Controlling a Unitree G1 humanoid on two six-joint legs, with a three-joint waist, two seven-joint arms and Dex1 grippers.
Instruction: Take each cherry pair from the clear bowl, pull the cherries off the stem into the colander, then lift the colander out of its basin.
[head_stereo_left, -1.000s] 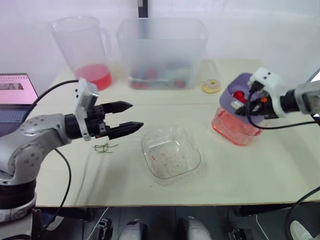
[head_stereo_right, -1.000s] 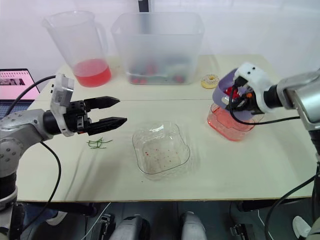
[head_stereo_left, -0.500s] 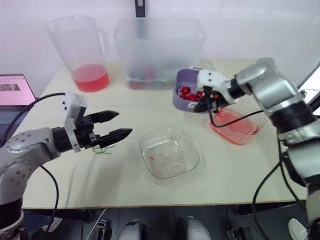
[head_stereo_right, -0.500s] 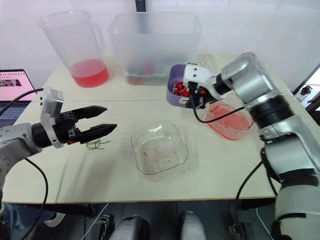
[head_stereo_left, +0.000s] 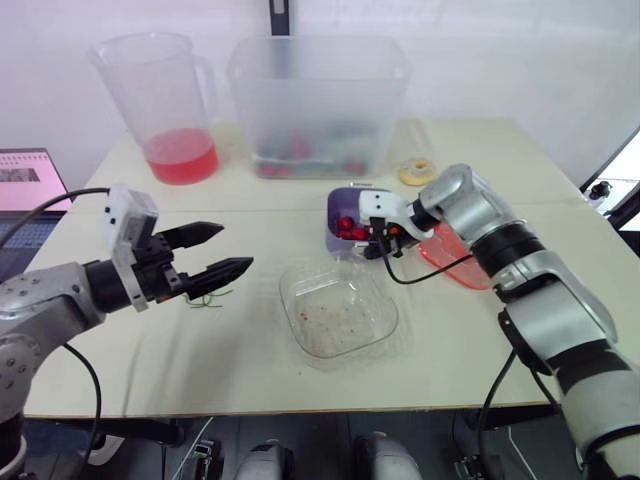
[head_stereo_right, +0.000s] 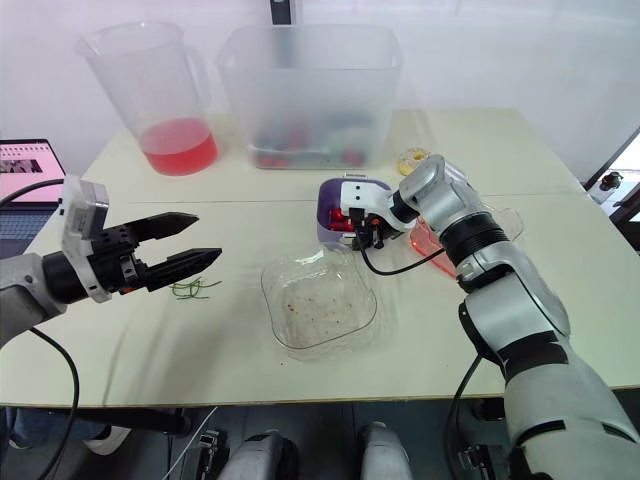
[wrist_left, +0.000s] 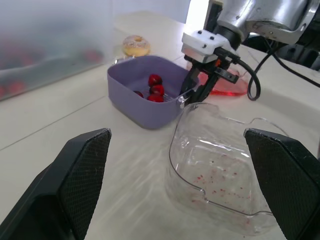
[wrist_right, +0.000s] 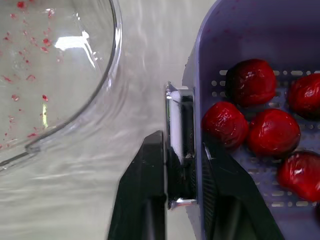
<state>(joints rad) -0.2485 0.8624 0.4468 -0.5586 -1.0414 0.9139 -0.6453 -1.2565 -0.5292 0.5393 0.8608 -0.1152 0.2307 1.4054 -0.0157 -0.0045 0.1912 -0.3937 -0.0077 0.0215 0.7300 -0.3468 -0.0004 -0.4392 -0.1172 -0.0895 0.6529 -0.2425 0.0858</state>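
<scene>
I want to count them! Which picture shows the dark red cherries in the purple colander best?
The right wrist view: the dark red round cherries lie close up on the purple plastic colander's holed floor, though some are cut off. The left wrist view shows a few, small. In the eye views they are red dots.

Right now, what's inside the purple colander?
Six loose red cherries lie on the perforated floor of the colander. The right gripper pinches its wall, and the finger inside covers a strip of floor. No stems can be seen.
</scene>
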